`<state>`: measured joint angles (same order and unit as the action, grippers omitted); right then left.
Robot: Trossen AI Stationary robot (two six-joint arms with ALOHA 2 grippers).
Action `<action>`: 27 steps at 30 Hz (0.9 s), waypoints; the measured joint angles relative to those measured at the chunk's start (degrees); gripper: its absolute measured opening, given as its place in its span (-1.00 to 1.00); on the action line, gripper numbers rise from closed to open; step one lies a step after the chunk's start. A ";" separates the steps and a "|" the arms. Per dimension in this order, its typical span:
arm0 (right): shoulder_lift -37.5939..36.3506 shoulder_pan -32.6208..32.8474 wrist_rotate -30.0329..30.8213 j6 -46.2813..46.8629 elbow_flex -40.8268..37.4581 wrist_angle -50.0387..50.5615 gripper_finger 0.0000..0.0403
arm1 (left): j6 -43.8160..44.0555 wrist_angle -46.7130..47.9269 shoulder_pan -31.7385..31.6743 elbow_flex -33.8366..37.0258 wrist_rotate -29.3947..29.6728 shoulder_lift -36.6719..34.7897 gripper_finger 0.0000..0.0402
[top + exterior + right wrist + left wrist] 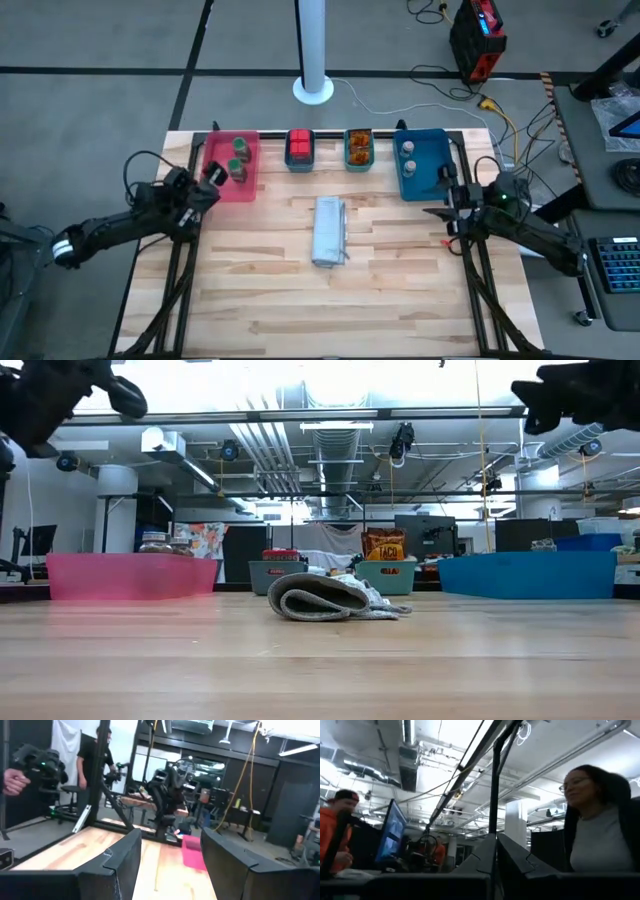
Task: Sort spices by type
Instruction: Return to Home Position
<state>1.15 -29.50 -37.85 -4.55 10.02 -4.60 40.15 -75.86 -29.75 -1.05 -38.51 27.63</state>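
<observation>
Spices (240,148) lie grouped in four trays along the 12 o'clock edge of the table (330,310). Two green-lidded jars (238,170) stand in the pink tray (243,190) at about 11 o'clock. The red boxes (299,147) fill a small grey tray (299,166) just left of 12, and the orange packets (359,147) stand in a small teal tray (359,167) just right of it. Two pale-lidded jars (408,158) sit in the blue tray (425,160) at about 1 o'clock. A folded grey-white bundle (330,230) lies at the table's centre, apart from every tray. The left gripper (210,175) hangs over the 10 o'clock edge beside the pink tray's near corner; its wrist view shows the fingers (480,862) pressed together on nothing. The right gripper (440,195) hangs over the 2 o'clock edge, just beside the blue tray's near corner, fingers (125,855) about half open and empty.
</observation>
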 joint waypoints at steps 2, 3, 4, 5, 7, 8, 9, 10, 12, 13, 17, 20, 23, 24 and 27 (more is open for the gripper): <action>0.40 0.01 -0.57 0.08 -0.91 -0.58 -0.03 | 3.04 1.04 -1.70 0.02 -1.67 -2.57 -1.00; 0.15 0.01 -0.56 -0.12 -1.30 -0.39 -0.02 | 4.32 1.06 -2.79 0.02 -2.64 -3.79 -1.00; -0.42 0.01 -0.64 -0.51 -1.66 -0.51 -0.02 | 5.65 0.87 -3.88 0.01 -3.98 -5.22 -1.00; -0.79 0.01 -0.74 -0.51 -2.09 -0.82 -0.02 | 7.05 0.69 -5.02 -0.01 -5.06 -6.58 -1.00; -1.10 0.01 -0.81 -0.24 -2.76 -1.24 -0.02 | 10.07 1.07 -7.95 -0.01 -6.70 -9.80 -1.00; -1.10 0.01 -0.77 0.04 -2.98 -0.97 -0.01 | 11.60 1.07 -9.56 -0.01 -7.50 -11.46 -1.00; -0.92 0.01 -0.76 0.00 -3.15 -1.00 -0.01 | 12.81 1.39 -11.34 -0.01 -8.19 -13.15 -1.00; -0.76 0.01 -0.79 -0.13 -3.44 -1.22 -0.01 | 13.86 2.62 -13.02 -0.01 -8.86 -14.63 -1.00; -0.91 0.01 -1.14 -0.20 -4.03 -1.28 -0.01 | 15.93 6.39 -16.37 0.07 -11.19 -17.47 -1.00; -1.07 0.01 -1.23 -0.51 -4.31 -1.26 -0.01 | 16.13 8.51 -17.85 0.22 -12.43 -18.81 -1.00; -1.07 0.01 -1.62 -1.88 -6.05 -2.14 -0.01 | 11.36 21.81 -21.93 0.50 -15.16 -23.00 -1.00; -1.05 0.01 -1.62 -1.52 -8.61 -2.14 -0.01 | 4.99 31.39 -22.35 0.50 -16.09 -25.34 -1.00; -0.97 0.01 -1.51 -0.88 -9.31 0.09 -0.01 | 1.29 36.23 -22.33 0.50 -15.78 -26.74 -1.00; -0.94 0.01 -1.51 -0.49 -9.31 0.06 -0.01 | 1.20 36.63 -22.33 0.50 -15.26 -26.93 -1.00; -0.98 0.01 -1.20 2.85 -9.31 -0.24 -0.01 | 2.50 36.83 -22.33 0.50 -14.75 -27.03 -1.00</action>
<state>0.17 -29.50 -39.05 -1.70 0.71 -4.84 42.65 -39.02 -52.07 -0.56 -53.25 0.60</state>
